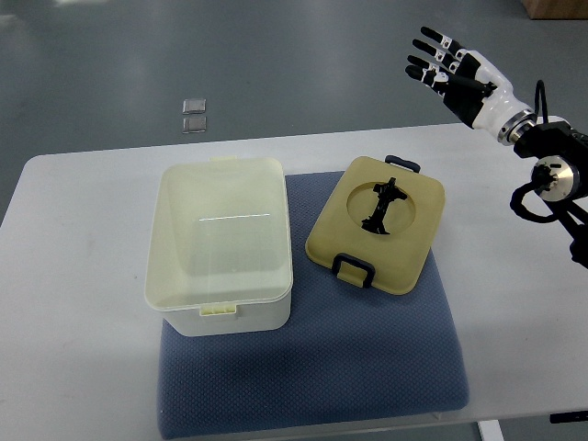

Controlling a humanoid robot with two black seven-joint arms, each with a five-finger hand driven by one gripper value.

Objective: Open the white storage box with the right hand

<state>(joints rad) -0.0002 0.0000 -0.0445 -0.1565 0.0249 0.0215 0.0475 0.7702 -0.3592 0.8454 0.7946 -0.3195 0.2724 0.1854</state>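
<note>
box: white storage box point(220, 243), lid point(377, 223) off beside it
right hand point(447, 64): fingers spread, empty, raised
bearing: box at 8 o'clock from hand, well apart

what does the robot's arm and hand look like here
Only the right hand shows: black segmented fingers with white patches near the tips, a black palm and a glossy white shell on its back. A silver ring joins it to a black forearm carrying a round metallic joint cap, with black cables looping beside it. No left arm is visible.
</note>
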